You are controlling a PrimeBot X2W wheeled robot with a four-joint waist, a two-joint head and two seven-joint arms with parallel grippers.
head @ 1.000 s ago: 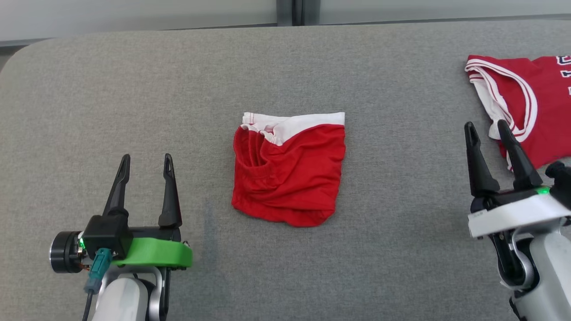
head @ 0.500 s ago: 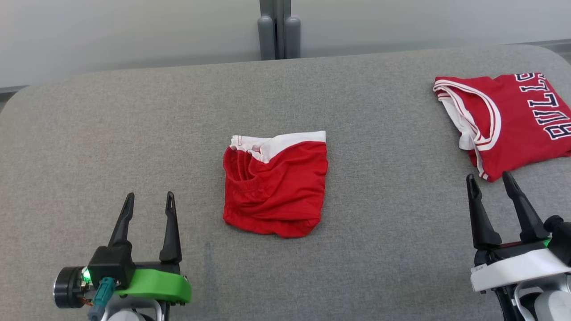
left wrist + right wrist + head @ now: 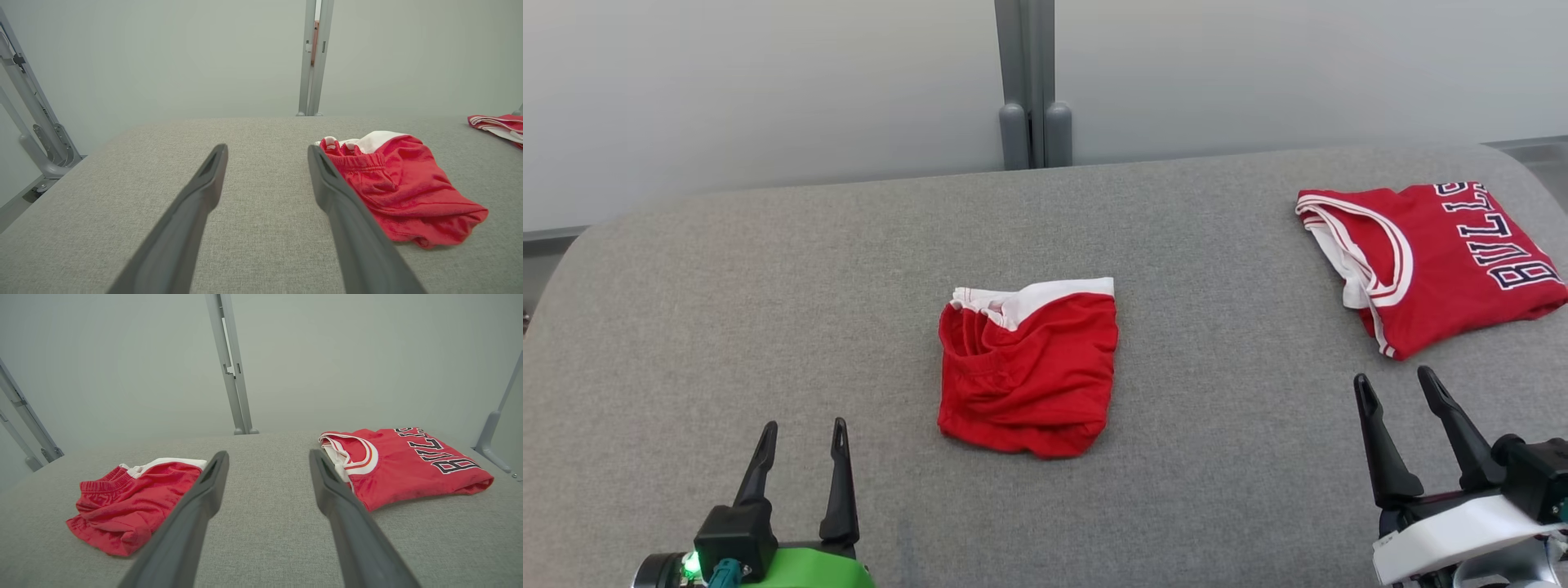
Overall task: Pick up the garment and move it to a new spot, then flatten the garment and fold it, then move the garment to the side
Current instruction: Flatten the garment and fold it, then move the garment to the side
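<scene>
– Looking down from the head, where's the garment?
– The red shorts [image 3: 1027, 384] lie folded in the middle of the grey padded table [image 3: 768, 286], white band toward 12 o'clock. A red jersey [image 3: 1429, 261] lies at their 2 o'clock, well apart. The left gripper [image 3: 804, 425] hangs at their 7 o'clock and the right gripper [image 3: 1394, 376] at their 4 o'clock, both clear of the cloth.
– Jaws?
– Both spread wide, nothing between them.
– And from the left wrist?
– Its two fingers [image 3: 192, 212] stand parted over bare table. The shorts sit at 2 o'clock, elastic waist showing, and one finger crosses in front of their edge. A sliver of jersey shows at 3 o'clock.
– The right wrist?
– Fingers apart, empty. Shorts at 9 o'clock, jersey at 2 o'clock with dark lettering on it. Bare grey fabric runs between the two toward a grey post [image 3: 231, 363] at 12 o'clock.
</scene>
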